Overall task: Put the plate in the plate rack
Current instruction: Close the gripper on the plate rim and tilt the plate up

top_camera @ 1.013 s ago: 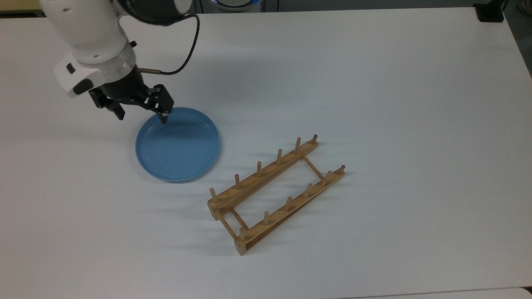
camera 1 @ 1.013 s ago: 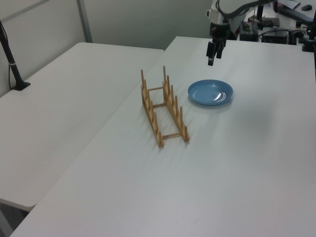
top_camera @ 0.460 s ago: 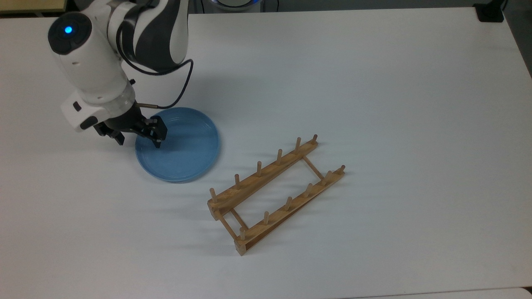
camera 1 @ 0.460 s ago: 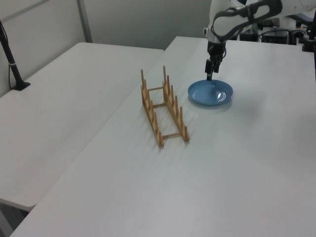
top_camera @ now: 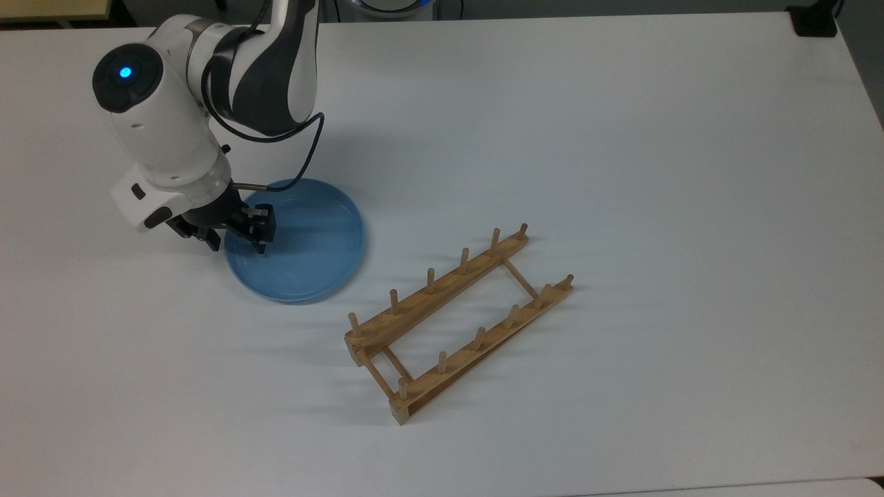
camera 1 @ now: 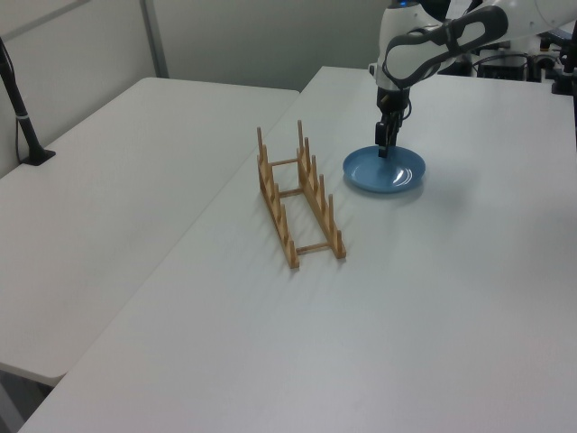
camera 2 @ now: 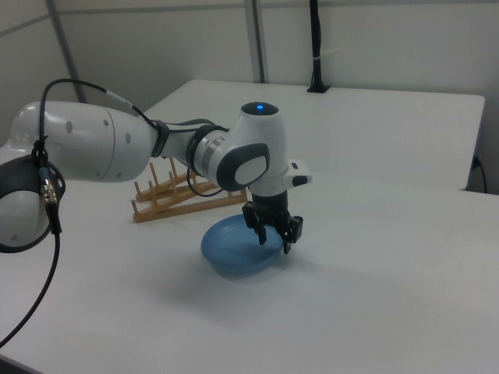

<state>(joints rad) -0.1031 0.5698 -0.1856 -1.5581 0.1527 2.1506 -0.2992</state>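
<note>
A: In the top view, where do we locate the gripper [top_camera: 237, 237]?

B: At the plate's [top_camera: 304, 241] 9 o'clock rim. Its fingers stand apart, one inside the rim, one outside (the rim lies between them). The plate lies flat on the white table [top_camera: 621, 138]; the plate rack [top_camera: 458, 322] is apart from it, toward the plate's 4 o'clock.

A: And the left view?

B: We see the gripper [camera 1: 385, 148] pointing down at the plate's [camera 1: 388, 173] 12 o'clock edge. The plate rack [camera 1: 297, 203] stands near the plate's 9 o'clock.

A: The right view?

B: The gripper [camera 2: 274, 236] straddles the plate's [camera 2: 234, 248] 3 o'clock rim, jaws apart. The plate rack [camera 2: 175, 195] lies behind, toward the plate's 10 o'clock, part hidden by the arm [camera 2: 117, 144].
</note>
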